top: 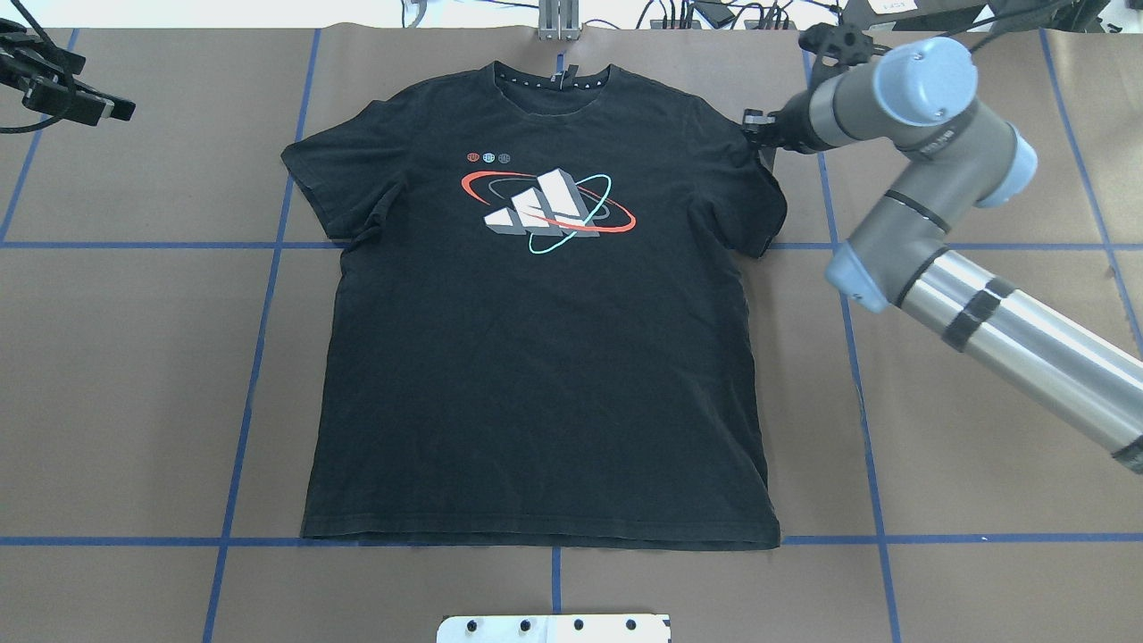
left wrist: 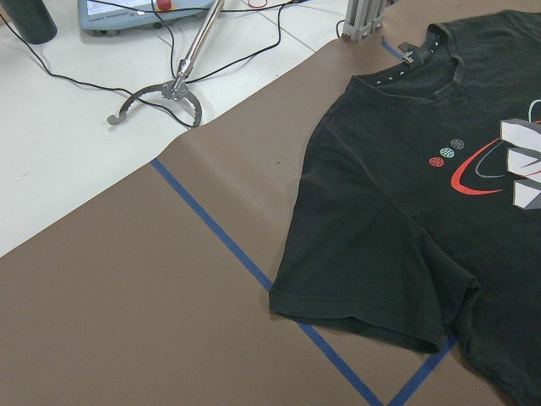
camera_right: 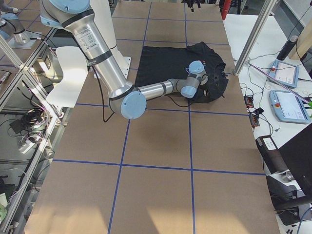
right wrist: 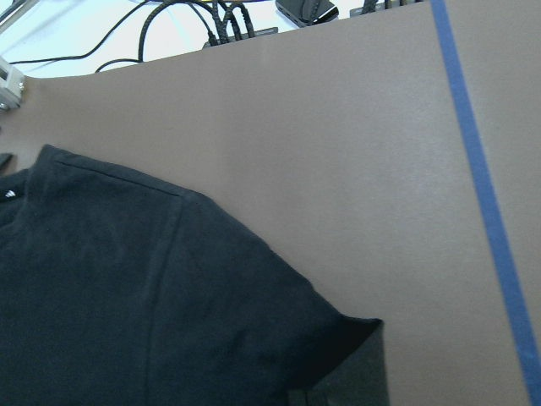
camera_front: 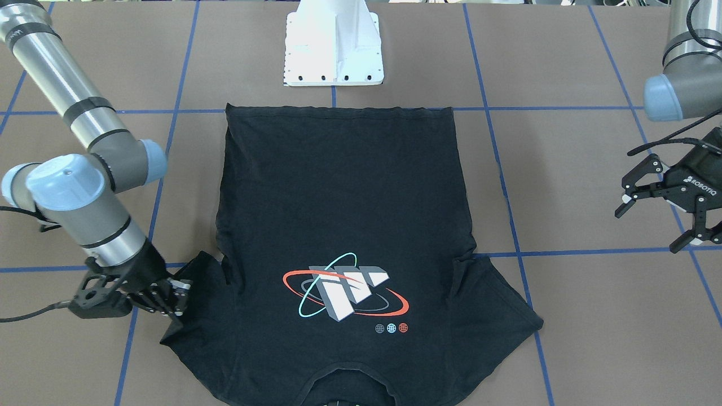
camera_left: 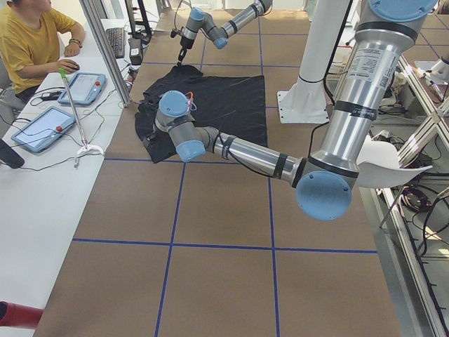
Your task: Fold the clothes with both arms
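The right tool [camera_front: 179,296] sits low at the outer edge of the black T-shirt [top: 536,375], by the sleeve [top: 759,201] on the robot's right, its fingers drawn together – cloth is pinched between them. The left tool [camera_front: 648,225] hangs above bare bench [top: 134,375], well apart from the shirt, with its fingers spread wide and nothing between them. The T-shirt lies flat and spread out in the middle of the brown bench, print side up: the grey-white block graphic [top: 546,205] with red and teal rings shows on the chest, the collar [top: 554,82] points away from the robot and the hem runs just in front of the white pedestal [camera_front: 335,51] – both sleeves lie out to the sides. Blue tape lines [top: 254,375] cross the bench in a grid
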You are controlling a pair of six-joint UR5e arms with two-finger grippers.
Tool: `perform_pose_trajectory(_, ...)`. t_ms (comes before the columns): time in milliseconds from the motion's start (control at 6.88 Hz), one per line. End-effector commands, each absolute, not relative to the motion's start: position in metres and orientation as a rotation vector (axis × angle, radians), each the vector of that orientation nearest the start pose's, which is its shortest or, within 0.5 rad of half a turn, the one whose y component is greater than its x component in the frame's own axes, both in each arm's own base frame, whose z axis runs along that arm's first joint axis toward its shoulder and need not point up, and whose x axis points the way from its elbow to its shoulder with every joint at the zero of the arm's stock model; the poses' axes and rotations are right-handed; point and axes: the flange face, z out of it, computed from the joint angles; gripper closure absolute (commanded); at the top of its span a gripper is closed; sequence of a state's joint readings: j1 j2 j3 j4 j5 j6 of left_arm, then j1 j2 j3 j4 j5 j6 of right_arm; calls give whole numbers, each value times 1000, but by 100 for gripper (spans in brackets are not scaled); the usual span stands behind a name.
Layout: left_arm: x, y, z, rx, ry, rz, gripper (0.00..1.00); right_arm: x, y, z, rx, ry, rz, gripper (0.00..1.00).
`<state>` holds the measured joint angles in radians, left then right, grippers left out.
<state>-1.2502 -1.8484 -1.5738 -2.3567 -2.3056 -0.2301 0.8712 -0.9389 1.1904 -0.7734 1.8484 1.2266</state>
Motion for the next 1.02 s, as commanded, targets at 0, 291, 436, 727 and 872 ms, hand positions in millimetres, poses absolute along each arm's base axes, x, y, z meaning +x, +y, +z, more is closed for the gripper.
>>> perform_pose_trajectory(0,128,-596,411,802,917,471,0,-481,-643,298,390,-963,477,100)
perform_pose_trajectory(291,128,-596,411,802,917,471,0,-530,-635,276,405,-950,511,100)
perform_pose_trajectory(436,128,-596,412,800,917,470,0,-547,-625,279,409,-938,506,100)
perform_pose_trajectory(727,128,-597,412,799,915,469,0,-560,-617,289,418,-913,494,31)
perform_pose_trajectory(872,129,-601,415,791,914,465,0,-563,-616,284,429,-913,491,0)
